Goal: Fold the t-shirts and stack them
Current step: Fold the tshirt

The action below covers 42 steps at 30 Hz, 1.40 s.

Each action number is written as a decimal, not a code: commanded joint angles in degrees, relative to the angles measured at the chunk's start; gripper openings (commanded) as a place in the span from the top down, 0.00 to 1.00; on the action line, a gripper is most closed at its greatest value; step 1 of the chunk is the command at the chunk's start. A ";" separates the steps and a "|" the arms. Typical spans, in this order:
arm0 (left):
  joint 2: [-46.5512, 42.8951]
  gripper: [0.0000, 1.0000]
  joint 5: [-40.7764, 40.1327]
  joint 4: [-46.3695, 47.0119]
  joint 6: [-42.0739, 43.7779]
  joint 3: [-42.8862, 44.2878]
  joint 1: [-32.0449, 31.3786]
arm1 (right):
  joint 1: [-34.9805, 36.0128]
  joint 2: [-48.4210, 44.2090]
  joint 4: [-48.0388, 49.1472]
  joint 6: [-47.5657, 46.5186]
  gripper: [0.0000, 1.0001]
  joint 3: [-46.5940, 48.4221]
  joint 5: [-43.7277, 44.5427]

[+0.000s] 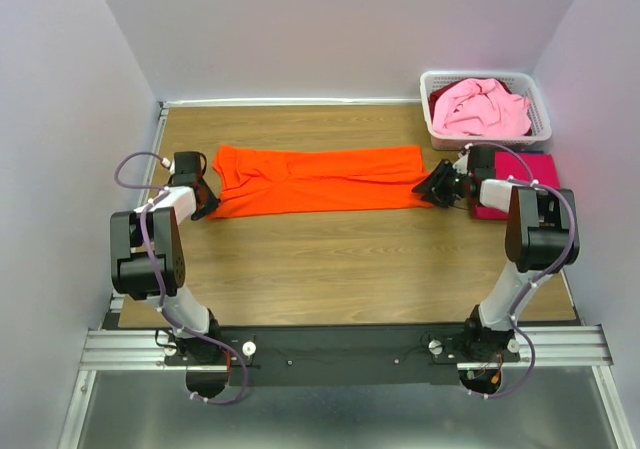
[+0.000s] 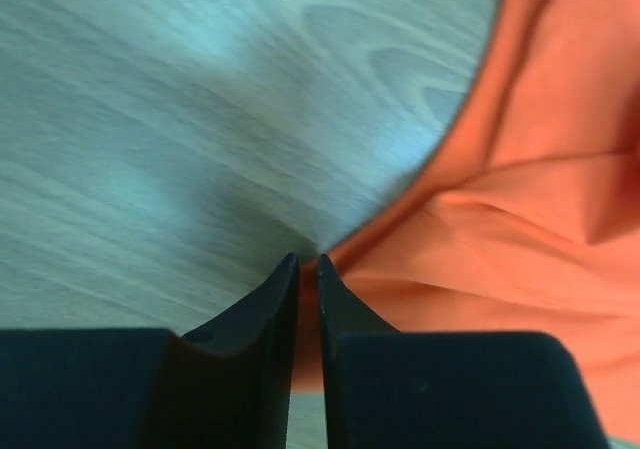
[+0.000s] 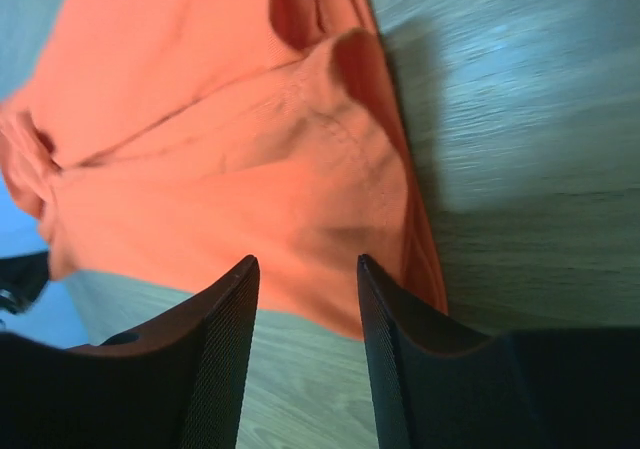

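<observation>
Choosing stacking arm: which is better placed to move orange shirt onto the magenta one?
Right, likely: right end effector sits at the orange shirt end beside the magenta shirt; left end effector is opposite.

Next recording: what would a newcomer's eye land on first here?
The bright orange t-shirt stands out first, stretched in a long band across the middle of the wooden table. The left gripper is pinched at its left end, and the right gripper has its jaws open around the right end. At the far right, a white basket holds a crumpled pale pink t-shirt. A folded magenta-red t-shirt lies just in front of it.
</observation>
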 commanded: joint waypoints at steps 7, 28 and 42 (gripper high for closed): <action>-1.74 0.85 3.43 -1.24 0.27 -8.90 5.77 | -3.84 -2.64 0.90 2.62 0.49 -9.31 3.08; -24.59 0.43 8.79 -1.24 -0.35 -10.15 1.12 | 10.37 -6.64 -2.10 -4.50 0.56 1.40 -7.36; -27.50 0.44 11.08 -1.95 0.18 -13.13 0.59 | 11.45 5.60 -0.15 -5.38 0.65 7.99 -6.49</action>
